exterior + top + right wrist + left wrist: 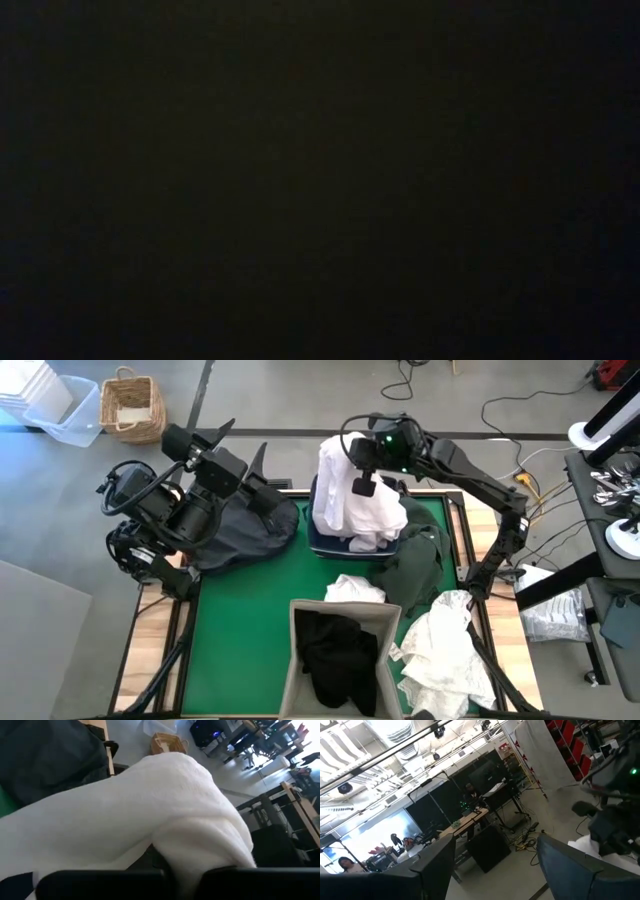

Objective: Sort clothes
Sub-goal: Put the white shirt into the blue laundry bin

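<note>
My right gripper is above the navy blue bin at the table's far middle, shut on a white garment. My left gripper is raised at the table's far left, open and holding nothing, above a charcoal grey garment lying on the table. A dark green garment lies right of the navy bin. Two more white garments lie on the green mat. Black clothes lie in the beige bin. The low view is dark. My right gripper pinches a bunched fold of the white garment between its two fingers, coming from above. How many layers it has, I cannot tell. The garment hangs below the gripper, and its lower part rests in the navy bin.
The beige bin stands at the table's near middle. Wooden strips run along the table's sides. A wicker basket and a clear plastic box stand on the floor beyond the far left corner. Bare green mat shows near left.
</note>
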